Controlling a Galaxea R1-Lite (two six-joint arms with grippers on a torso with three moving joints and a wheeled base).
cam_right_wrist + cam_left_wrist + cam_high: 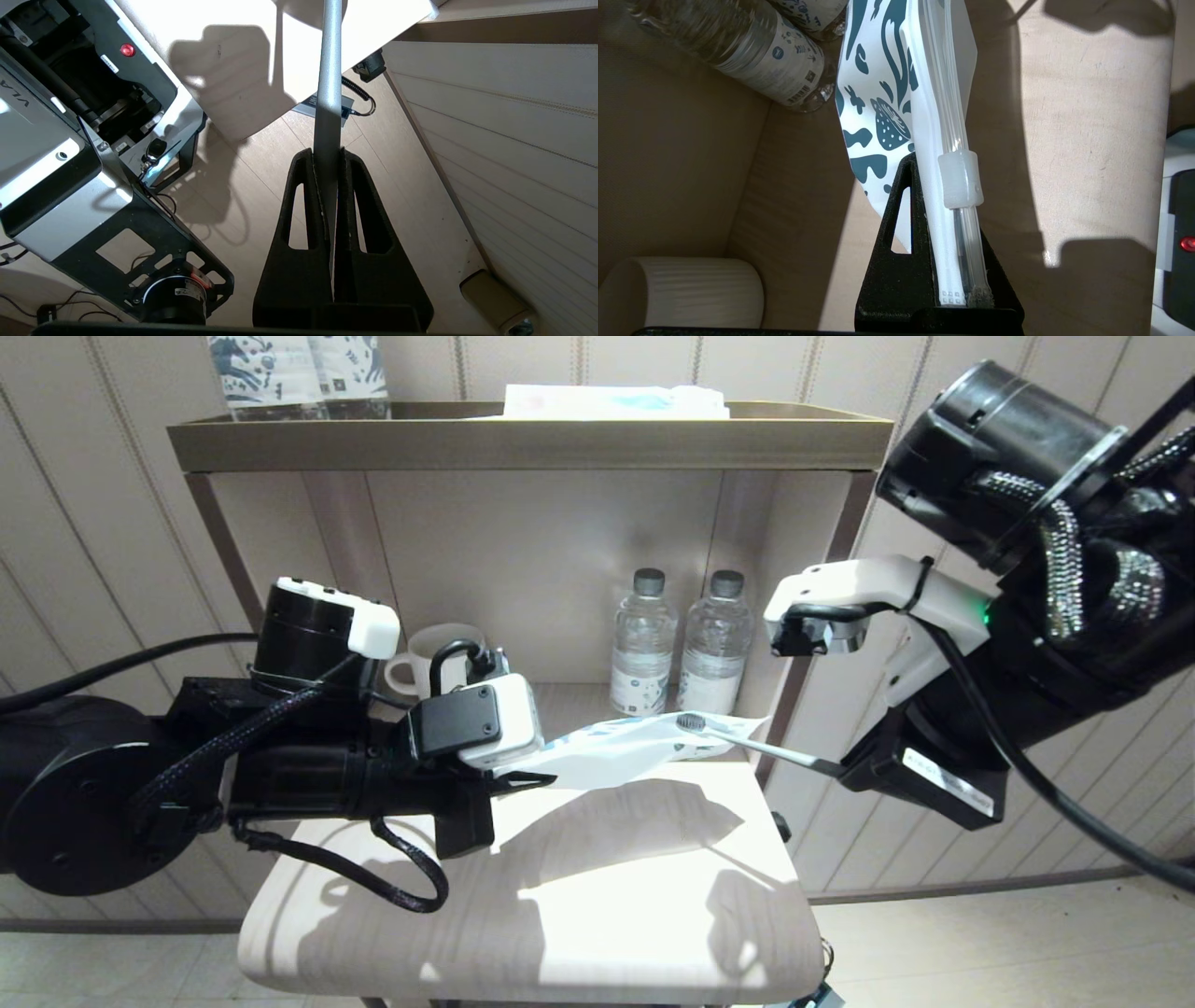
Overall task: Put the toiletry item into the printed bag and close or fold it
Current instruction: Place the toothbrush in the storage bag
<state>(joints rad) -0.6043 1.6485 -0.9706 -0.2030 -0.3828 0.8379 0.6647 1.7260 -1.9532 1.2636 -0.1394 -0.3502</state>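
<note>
My left tool (523, 780) was clamped on the zip edge of the printed bag (616, 751), holding it out flat above the pale surface (597, 896); my right tool (831, 767), coming in from three o'clock, was clamped on the handle end of the toothbrush (747, 739); its bristle head lay at the bag's far end, by the two water bottles (680, 653); I judged insertion was in hand, the brush not yet inside; next I needed to find the bag's mouth and slide the head in along the bag's length.
</note>
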